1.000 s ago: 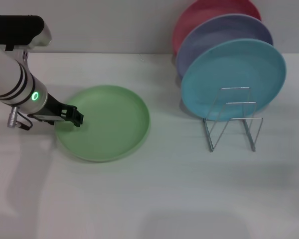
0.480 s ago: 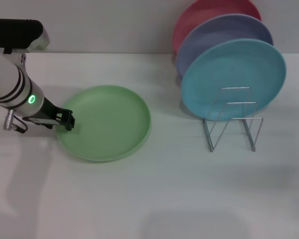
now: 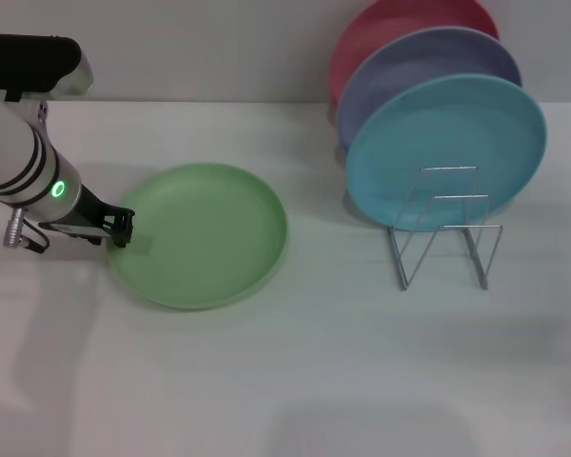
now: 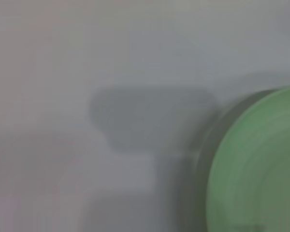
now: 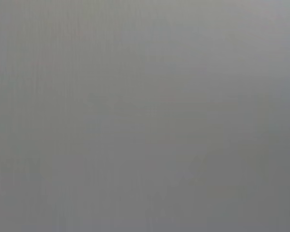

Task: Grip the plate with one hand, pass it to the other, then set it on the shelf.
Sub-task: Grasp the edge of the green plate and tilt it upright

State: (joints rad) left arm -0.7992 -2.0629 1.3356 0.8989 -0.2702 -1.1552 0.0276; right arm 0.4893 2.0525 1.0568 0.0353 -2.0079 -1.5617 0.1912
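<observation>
While the light green plate (image 3: 200, 234) lies flat on the white table (image 3: 295, 371), the left gripper (image 3: 122, 227) sits low at the plate's left edge, its black fingertips right at the rim. From the head view the fingers look close together, but they are small and dark against the plate's shadow, so I cannot tell whether they pinch the rim or merely rest beside it. The left arm (image 3: 24, 162), white and silver with black bands and a green glowing ring, reaches in from the left side of the scene.

On the left wrist view a curved portion of the plate (image 4: 261, 169) fills one corner, with a soft grey shadow on the bare table (image 4: 63, 58) beside it; that arm's own fingers do not show there.

To the right of the plate and well apart from it stands the silver wire shelf (image 3: 444, 228), its bent-wire dividers upright. Three plates stand on edge in its far slots, one behind another: a turquoise-blue plate (image 3: 438, 143) nearest, a lavender plate (image 3: 400, 67) behind it, and a pink plate (image 3: 362, 38) at the back. The nearest dividers of the shelf hold nothing.

The right gripper does not appear in the head view, and the right wrist view shows only a plain grey field.
</observation>
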